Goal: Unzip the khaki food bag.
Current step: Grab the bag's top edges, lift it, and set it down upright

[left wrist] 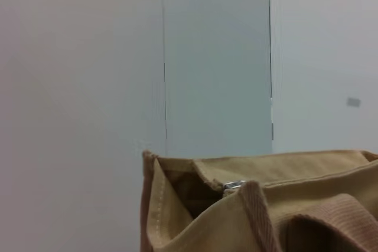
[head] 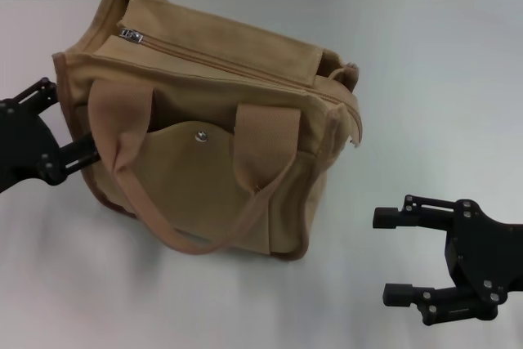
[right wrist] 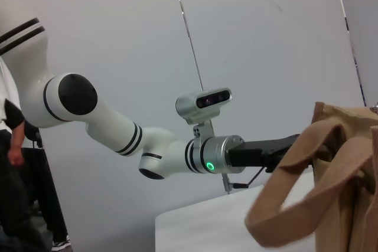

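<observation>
Left hand (head: 61,132) is spread against the khaki food bag (head: 212,145) at 9 o'clock, gripping nothing I can see; right hand (head: 392,255) gapes empty at 4 o'clock, so brace the bag before pinching the zipper pull (head: 131,35).

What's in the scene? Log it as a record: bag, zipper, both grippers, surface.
bag: upright on the table, front pocket snapped, one handle drooping over the front
zipper pull: at the bag's left end; zipper mostly closed
left gripper: at the bag's left side, fingers reaching its left edge
right gripper: open, low on the right, apart from the bag
table: white
</observation>
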`<state>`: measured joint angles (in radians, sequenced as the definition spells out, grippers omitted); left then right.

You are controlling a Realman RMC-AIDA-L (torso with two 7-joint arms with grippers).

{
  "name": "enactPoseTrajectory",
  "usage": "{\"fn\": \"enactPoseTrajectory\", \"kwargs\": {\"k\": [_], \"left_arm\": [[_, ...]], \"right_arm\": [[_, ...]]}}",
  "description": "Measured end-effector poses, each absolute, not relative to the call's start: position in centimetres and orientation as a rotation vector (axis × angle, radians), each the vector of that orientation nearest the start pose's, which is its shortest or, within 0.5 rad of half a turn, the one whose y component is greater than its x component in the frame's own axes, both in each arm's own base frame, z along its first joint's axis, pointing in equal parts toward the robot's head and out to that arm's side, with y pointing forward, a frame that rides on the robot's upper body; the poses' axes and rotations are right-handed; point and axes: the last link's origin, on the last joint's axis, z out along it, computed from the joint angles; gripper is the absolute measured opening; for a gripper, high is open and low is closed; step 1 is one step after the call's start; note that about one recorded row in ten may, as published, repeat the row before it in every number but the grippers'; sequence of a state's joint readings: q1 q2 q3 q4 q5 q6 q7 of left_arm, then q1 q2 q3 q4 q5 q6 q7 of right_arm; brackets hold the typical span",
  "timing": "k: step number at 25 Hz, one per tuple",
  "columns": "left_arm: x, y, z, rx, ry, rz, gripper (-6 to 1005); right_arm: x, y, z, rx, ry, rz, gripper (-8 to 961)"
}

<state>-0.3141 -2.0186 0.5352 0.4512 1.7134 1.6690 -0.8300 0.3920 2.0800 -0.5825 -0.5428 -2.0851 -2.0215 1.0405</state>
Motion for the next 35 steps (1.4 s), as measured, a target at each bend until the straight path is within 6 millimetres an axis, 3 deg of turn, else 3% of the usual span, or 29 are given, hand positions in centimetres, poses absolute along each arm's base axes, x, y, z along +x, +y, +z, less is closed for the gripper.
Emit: {"fn": "enactPoseTrajectory", "kwargs": {"k": [5, 16, 24, 29, 32, 33, 35], "left_arm": [[-32.3, 27.1, 3.0, -2.311, -0.288, -0.883, 743], [-31.9, 27.1, 2.3, -2.287, -0.286, -0.898, 301], [-31.5, 27.1, 2.3, -2.259, -0.282, -0.934, 151], [-30.3, 27.1, 2.9, -2.250, -0.221, -1.022, 119], [-29.5, 27.5, 3.2, -2.254, -0.184, -1.063, 99], [-29.0, 27.8, 3.3, -2.256, -0.157, -1.088, 92], [-28.8, 27.9, 3.3, -2.259, -0.147, -1.096, 79]], "right_arm": [[27.5, 22.8, 0.0, -2.913, 0.354, 1.121, 836], [27.6, 22.7, 0.1, -2.897, 0.355, 1.126, 836], [27.4, 22.8, 0.6, -2.847, 0.337, 1.178, 836], [27.4, 23.2, 2.4, -2.633, 0.297, 1.296, 836], [27.6, 23.6, 4.0, -2.404, 0.263, 1.387, 836], [27.9, 23.9, 4.9, -2.223, 0.271, 1.459, 836], [28.1, 24.0, 5.4, -2.135, 0.278, 1.490, 836]]}}
